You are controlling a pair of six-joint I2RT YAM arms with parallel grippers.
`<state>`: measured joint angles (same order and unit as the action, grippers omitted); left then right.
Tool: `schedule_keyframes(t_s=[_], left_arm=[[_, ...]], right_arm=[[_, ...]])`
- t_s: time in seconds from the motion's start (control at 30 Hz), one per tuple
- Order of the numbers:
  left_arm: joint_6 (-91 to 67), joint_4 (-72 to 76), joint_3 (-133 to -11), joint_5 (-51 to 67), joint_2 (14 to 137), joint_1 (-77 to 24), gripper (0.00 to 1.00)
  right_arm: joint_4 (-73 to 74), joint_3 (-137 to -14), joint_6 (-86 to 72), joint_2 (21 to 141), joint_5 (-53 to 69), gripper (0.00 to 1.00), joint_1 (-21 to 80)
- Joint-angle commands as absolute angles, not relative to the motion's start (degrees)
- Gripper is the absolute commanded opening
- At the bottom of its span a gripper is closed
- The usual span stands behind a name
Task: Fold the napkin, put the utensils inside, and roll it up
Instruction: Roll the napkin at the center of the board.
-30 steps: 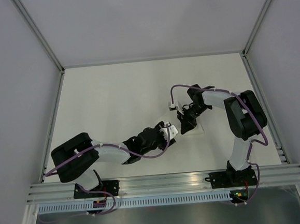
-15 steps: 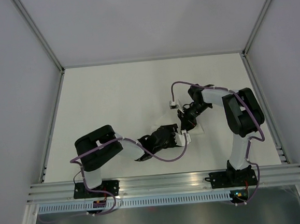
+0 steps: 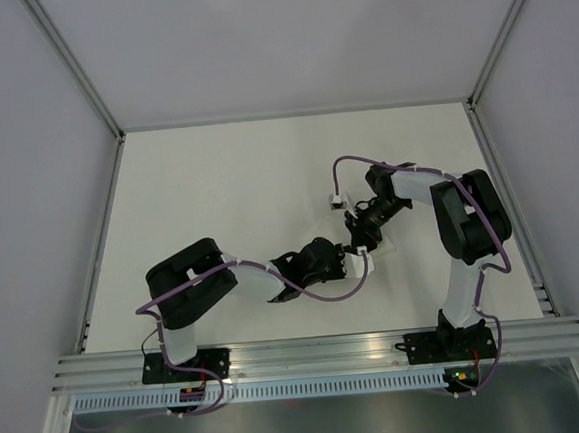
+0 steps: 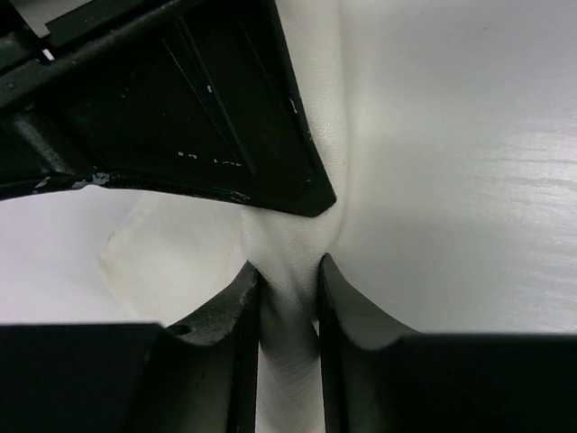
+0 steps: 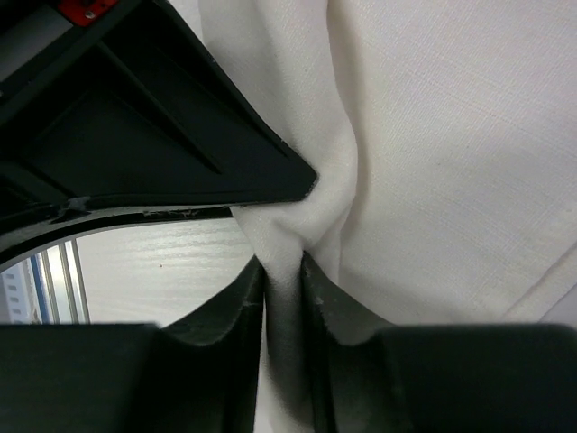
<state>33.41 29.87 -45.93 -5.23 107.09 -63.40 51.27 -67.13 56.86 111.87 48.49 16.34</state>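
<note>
The left gripper is closed down to a narrow gap and pinches a raised ridge of the napkin, the cloth squeezed thin between its two dark fingers. The right gripper is clenched the same way, its jaws nearly together on a bunched fold of the same white cloth, which bulges out just above the fingertips. In each wrist view the black, wedge-shaped body of the other gripper fills the upper left, and its corner comes right down to the pinched fold, so the two grips sit just beside each other. From above, the two arms meet right of the middle of the table, the left one reaching across from its base, the right one bent back towards it. A purple cable loops along the left arm. The table is white and matt, with a faint streaked grain where it shows in the wrist views. Pale grey walls close it in on three sides and a ribbed aluminium rail runs along the near edge, where the bases are bolted. The napkin lies on the table under the grippers, plain white with a fine weave, drawn up into soft creases that run towards each pinch; from above it barely stands out from the surface
</note>
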Motion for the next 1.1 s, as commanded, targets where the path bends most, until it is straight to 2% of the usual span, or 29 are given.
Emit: schedule_keyframes(t_s=[0.0,0.03,0.13,0.43,0.7,0.9,1.07], left_arm=[[23.6,20.0,-46.6,3.8,109.7,-62.7,0.04],[22.1,18.3,-46.9,6.2,109.7,-62.4,0.02],[19.2,14.9,-49.2,11.6,110.5,-60.7,0.02],[14.0,6.3,-53.3,23.1,112.1,-56.0,0.02],[9.5,-2.2,-58.2,33.9,115.3,-51.2,0.02],[7.8,-8.0,-62.3,45.2,120.0,-47.9,0.02],[7.6,-12.3,-65.1,50.2,124.6,-46.8,0.02]], right_arm=[[49.8,-63.5,60.3,113.6,40.9,0.32,16.7],[49.7,-63.5,59.9,112.2,41.0,0.41,16.4],[49.5,-63.3,59.0,108.1,42.0,0.53,15.5],[37.3,-61.9,44.7,95.3,40.5,0.67,10.4],[26.6,-57.2,37.6,84.0,41.5,0.69,5.3],[27.3,-47.9,46.8,72.7,43.5,0.73,5.5],[23.7,-37.7,52.9,66.4,38.9,0.74,10.3]])
